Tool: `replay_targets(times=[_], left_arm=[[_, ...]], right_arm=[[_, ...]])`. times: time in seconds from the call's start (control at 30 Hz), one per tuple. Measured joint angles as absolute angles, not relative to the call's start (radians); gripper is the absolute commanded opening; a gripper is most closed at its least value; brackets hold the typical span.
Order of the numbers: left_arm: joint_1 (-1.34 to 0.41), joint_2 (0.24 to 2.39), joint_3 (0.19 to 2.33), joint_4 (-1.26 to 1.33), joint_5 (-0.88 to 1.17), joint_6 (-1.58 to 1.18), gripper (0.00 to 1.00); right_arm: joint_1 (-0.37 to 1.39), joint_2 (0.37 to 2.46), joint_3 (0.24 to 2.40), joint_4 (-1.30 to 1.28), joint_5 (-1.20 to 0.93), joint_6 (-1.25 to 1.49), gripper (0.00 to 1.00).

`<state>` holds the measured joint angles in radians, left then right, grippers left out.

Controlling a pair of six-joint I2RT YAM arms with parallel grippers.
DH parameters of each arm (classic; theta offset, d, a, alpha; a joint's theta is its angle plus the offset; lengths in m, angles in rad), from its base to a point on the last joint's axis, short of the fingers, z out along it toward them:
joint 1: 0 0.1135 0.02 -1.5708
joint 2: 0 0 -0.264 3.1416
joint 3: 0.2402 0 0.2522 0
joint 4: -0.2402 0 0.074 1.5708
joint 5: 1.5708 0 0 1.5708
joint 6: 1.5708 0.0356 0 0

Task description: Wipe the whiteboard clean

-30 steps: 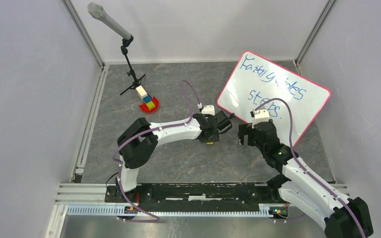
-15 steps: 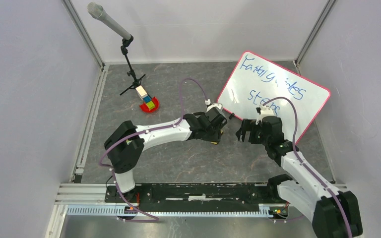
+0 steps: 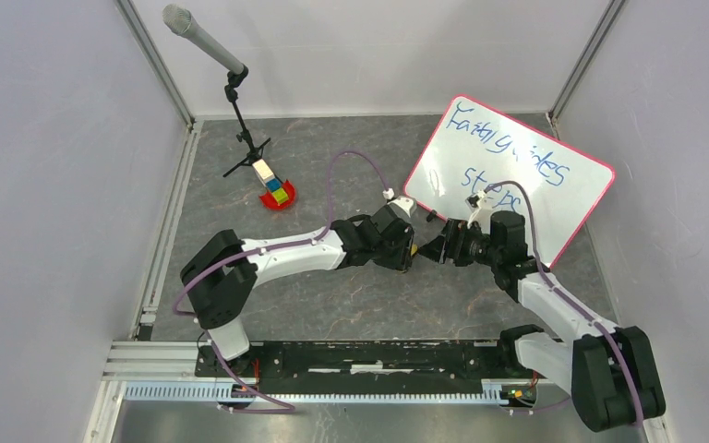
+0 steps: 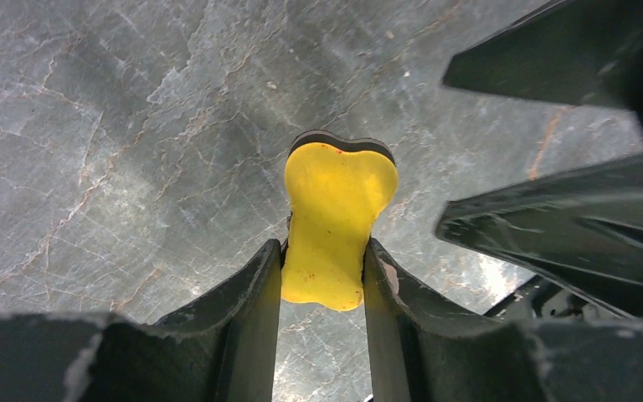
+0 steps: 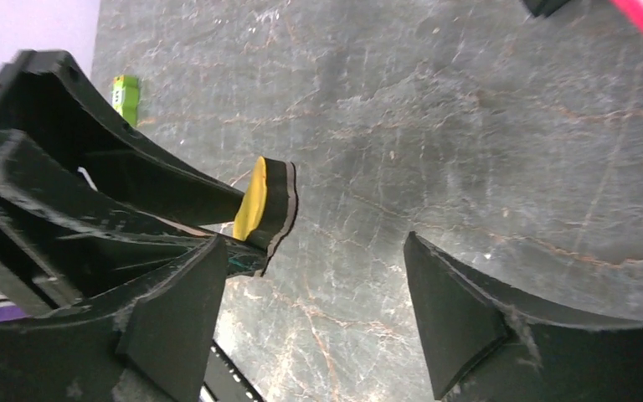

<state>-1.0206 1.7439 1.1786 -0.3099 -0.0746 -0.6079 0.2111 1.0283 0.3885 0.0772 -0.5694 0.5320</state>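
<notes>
Yellow bone-shaped felt-backed eraser (image 4: 337,213) is clamped in left gripper (image 4: 322,251), held toward right gripper (image 5: 311,247) (jaws apart) at 3 o'clock. Prob handover, pink-framed whiteboard (image 3: 517,175) is nearer it.

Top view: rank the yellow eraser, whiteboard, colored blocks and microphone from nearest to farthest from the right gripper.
Measured from the right gripper:
1. yellow eraser, just to its left, held by the left gripper.
2. whiteboard, close behind it, toward the right.
3. colored blocks, well off to the left.
4. microphone, up in the back-left corner.
</notes>
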Motion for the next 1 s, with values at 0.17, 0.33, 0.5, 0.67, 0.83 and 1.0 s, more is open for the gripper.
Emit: replay_targets(times=[0.17,0.33,0.5,0.67,0.83,1.0], left_arm=[[-1.021,1.712,1.161,-0.264,-0.064,-0.608,0.41],[-1.021,1.712,1.153,-0.254,-0.047,-0.608,0.41],[-1.021,1.712,1.151,-0.251,-0.042,-0.608,0.41],[-1.021,1.712,1.151,-0.251,-0.030,-0.607,0.41],[-1.021,1.712,1.150,-0.251,-0.022,-0.594,0.41],[-1.021,1.712,1.145,-0.249,-0.020,-0.575,0.56]], right_arm=[[0.211,1.081,0.356,0.161,-0.632,0.597,0.68],[0.211,1.109,0.337,0.230,-0.668,0.640,0.65],[0.212,1.115,0.319,0.276,-0.682,0.668,0.60],[0.226,1.135,0.316,0.315,-0.682,0.693,0.48],[0.250,1.156,0.316,0.352,-0.680,0.714,0.39],[0.263,1.168,0.315,0.383,-0.682,0.737,0.13]])
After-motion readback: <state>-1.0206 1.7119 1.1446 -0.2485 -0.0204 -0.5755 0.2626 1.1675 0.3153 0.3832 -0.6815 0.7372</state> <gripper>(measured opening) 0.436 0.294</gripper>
